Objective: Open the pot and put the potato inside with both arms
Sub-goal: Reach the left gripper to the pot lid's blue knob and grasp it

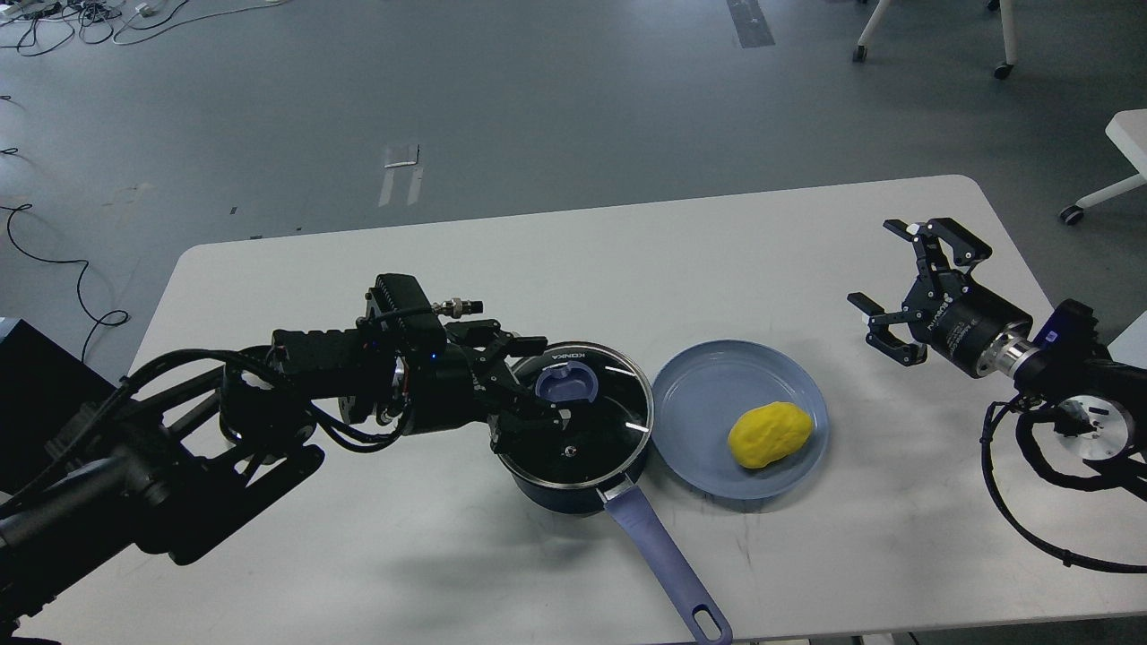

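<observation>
The black pot (573, 448) stands at the table's middle with its glass lid on, blue knob (567, 386) on top, and its blue-purple handle (665, 560) pointing toward the front edge. My left gripper (548, 380) is open at the knob's left side, one finger (529, 343) behind it and one (542, 417) in front over the lid. The yellow potato (769, 434) lies on a blue plate (708, 394) right of the pot. My right gripper (905, 282) is open and empty, above the table to the right of the plate.
The white table (627, 260) ends just beyond my right arm. Cables hang from the right arm near the right edge (1030, 502). Chair legs and another table corner (1125, 134) stand on the grey floor behind.
</observation>
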Robot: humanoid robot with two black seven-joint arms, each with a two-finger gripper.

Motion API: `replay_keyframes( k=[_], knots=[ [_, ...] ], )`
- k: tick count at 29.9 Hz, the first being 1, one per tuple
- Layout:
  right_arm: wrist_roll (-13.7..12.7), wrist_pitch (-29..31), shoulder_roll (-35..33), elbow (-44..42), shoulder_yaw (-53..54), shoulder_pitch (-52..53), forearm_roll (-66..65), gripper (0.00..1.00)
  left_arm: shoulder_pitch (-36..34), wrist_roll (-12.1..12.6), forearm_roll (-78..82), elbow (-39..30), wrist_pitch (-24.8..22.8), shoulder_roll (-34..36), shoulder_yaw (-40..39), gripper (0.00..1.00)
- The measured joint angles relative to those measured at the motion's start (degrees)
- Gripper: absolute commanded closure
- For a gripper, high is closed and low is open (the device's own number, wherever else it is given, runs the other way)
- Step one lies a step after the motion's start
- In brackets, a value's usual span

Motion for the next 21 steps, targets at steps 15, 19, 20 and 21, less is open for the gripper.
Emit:
replay_keyframes(
  k=[15,19,20,21],
  knots=[
    [0.0,0.0,0.0,0.0,-0.1,-0.1,-0.1,0.0,0.7,0.0,0.2,-0.2,1.9,-0.7,1.7,0.18],
    [0.0,0.0,0.0,0.0,-0.1,-0.1,-0.2,0.0,0.8,0.0,0.1,-0.2,2.0,-1.1,1.7,0.36],
    [0.0,0.0,0.0,0.0,-0.1,-0.1,-0.2,0.0,0.8,0.0,0.1,-0.2,2.0,-1.1,1.7,0.39],
    [0.0,0.0,0.0,0.0,-0.1,-0.1,-0.2,0.0,0.8,0.0,0.1,-0.2,2.0,-1.2,1.7,0.47]
  ],
)
